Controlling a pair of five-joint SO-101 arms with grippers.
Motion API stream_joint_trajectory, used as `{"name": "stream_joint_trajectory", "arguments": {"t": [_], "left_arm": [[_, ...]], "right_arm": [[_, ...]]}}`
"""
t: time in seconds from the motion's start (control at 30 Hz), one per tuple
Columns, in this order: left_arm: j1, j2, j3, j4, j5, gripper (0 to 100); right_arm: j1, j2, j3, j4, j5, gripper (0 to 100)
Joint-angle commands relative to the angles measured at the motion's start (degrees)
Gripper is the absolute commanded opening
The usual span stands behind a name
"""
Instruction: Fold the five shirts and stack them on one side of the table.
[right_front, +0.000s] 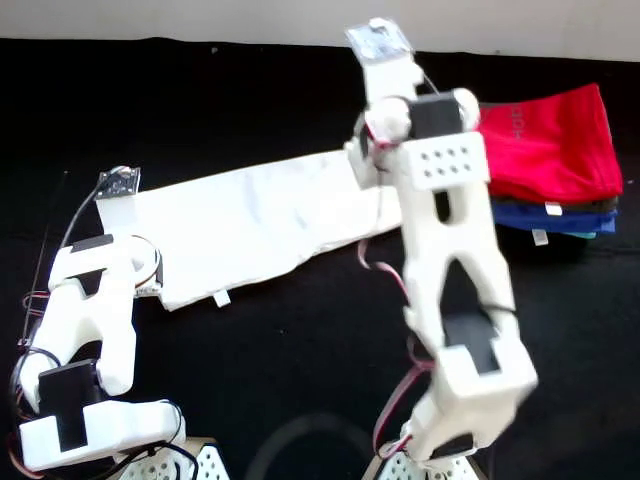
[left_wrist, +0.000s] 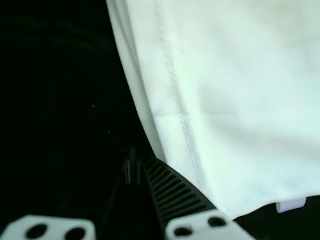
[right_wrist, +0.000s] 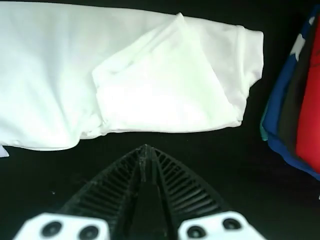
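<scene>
Across the middle of the black table (right_front: 250, 100) the white shirt (right_front: 250, 225) lies half folded. At far right sits the stack of folded shirts (right_front: 550, 150), red on top. The right gripper (right_wrist: 145, 152) is pinched shut on nothing, near the shirt's right end. The left gripper (left_wrist: 140, 165) looks closed against the left hem, but I can't tell if it's holding cloth.

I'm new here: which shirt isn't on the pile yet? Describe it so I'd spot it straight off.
Across the middle of the black table a long white shirt lies stretched out. It is the only white one, and it lies apart from the stack of red, black and blue shirts.
</scene>
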Motion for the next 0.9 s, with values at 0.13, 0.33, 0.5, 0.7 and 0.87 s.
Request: {"name": "stream_joint_trajectory", "arguments": {"t": [0.13, 0.33, 0.5, 0.7, 0.87], "left_arm": [[-1.1, -0.13, -0.66, -0.79, 0.35, 1], [-0.92, -0.13, -0.66, -0.79, 0.35, 1], [-0.84, -0.13, -0.66, -0.53, 0.35, 1], [-0.75, -0.66, -5.14, 7.74, 0.7, 1], [-0.66, -1.63, -23.96, 32.62, 10.2, 14]], "right_arm": [[3.21, -33.71, 67.03, -46.46, -0.7, 0.6], [4.18, -33.98, 88.84, -65.98, -0.79, 0.6], [4.26, -26.07, 89.1, -67.82, -0.79, 0.6], [4.26, -18.86, 82.24, -63.69, -0.7, 0.6], [4.09, -17.01, 80.84, -63.25, -0.44, 0.6]]}}
